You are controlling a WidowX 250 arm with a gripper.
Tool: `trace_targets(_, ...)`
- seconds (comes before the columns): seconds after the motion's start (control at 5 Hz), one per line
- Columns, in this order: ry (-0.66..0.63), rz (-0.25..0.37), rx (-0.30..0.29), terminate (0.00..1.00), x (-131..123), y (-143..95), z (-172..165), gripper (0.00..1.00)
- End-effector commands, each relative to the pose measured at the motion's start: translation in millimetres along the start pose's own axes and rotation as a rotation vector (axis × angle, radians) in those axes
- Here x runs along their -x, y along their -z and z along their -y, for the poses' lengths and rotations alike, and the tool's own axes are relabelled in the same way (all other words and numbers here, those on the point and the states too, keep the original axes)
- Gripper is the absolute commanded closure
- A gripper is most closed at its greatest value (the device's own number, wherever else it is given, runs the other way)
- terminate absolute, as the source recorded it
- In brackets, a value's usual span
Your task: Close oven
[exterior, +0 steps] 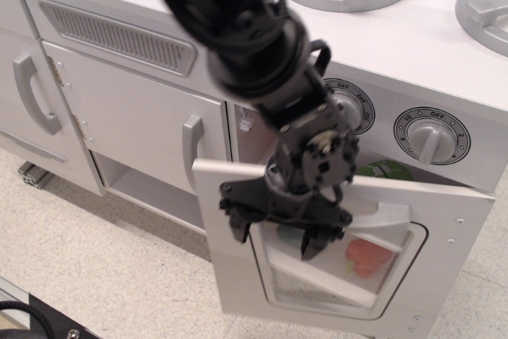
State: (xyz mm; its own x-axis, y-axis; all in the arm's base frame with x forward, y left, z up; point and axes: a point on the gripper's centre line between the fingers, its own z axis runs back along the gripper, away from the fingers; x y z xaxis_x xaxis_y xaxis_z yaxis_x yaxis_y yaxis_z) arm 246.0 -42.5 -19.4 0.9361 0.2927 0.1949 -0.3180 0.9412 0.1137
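Your gripper [275, 237] is pressing against the oven [341, 252] door with its fingers [238, 224] spread wide, gripping nothing, while the door is hanging partly ajar below the knobs [429, 139].

The oven [238, 275] looks matt white painted wood with a clear glossy window [349, 263]; the tool [274, 240] is matt black plastic.

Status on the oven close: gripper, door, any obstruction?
Gripper open, pressed against oven door. Door partly shut, gap remains at left. Green item visible inside; nothing seen blocking.
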Motion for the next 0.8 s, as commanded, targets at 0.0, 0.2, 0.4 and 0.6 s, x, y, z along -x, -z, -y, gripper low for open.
trace_targets(0.0,-0.047,0.011,0.014,0.0,-31.5,-5.3,1.4,0.0)
trace_targets(0.2,-0.048,0.045,0.013,0.0,-38.4,-2.7,3.6,0.0)
trace_targets(0.4,-0.043,0.074,0.024,0.0,-41.7,-4.1,6.0,0.0)
trace_targets(0.6,-0.019,0.067,0.054,0.0,-32.3,-15.5,3.5,0.0)
